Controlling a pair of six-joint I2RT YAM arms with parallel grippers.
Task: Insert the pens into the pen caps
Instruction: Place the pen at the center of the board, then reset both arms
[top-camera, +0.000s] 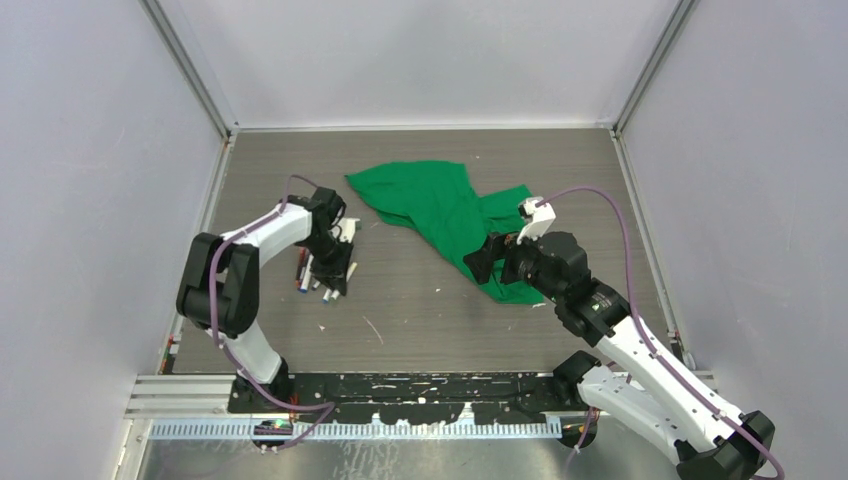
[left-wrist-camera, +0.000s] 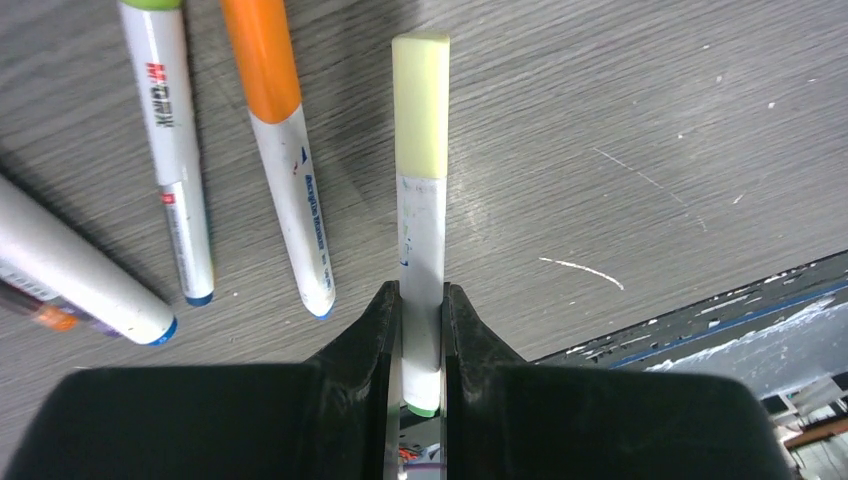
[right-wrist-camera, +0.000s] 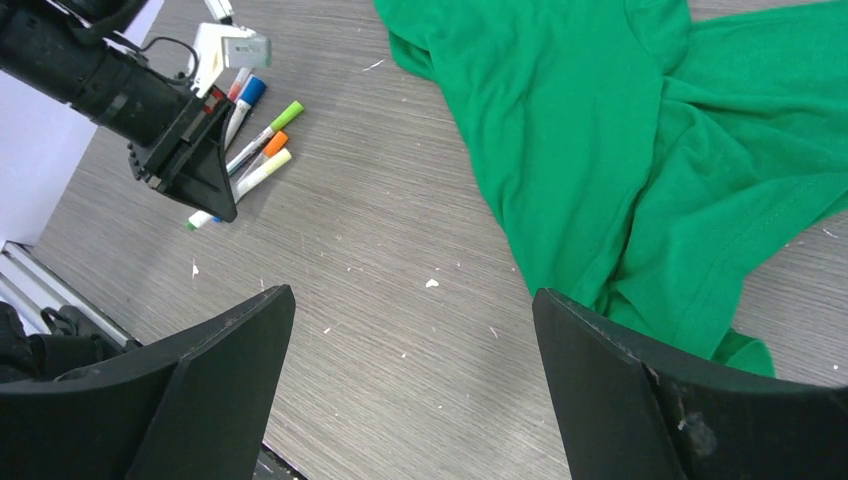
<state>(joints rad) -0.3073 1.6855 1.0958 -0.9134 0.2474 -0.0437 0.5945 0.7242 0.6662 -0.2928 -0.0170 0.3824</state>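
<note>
My left gripper (left-wrist-camera: 421, 290) is shut on a white-barrelled pen (left-wrist-camera: 420, 230). That pen has a pale yellow cap (left-wrist-camera: 421, 100) on its far end and a green end between the jaws. It lies low along the table beside an orange-capped pen (left-wrist-camera: 285, 160) and a green-capped pen (left-wrist-camera: 175, 150). From above, the left gripper (top-camera: 330, 268) stands over the pens (top-camera: 318, 284). In the right wrist view the same cluster of pens (right-wrist-camera: 255, 150) lies far left. My right gripper (right-wrist-camera: 412, 300) is open and holds nothing, near the green cloth's edge (top-camera: 485, 258).
A crumpled green cloth (top-camera: 440, 205) covers the back middle of the table and shows in the right wrist view (right-wrist-camera: 620, 130). A thicker white marker (left-wrist-camera: 70, 270) lies left of the pens. The black base rail (top-camera: 420, 385) runs along the near edge.
</note>
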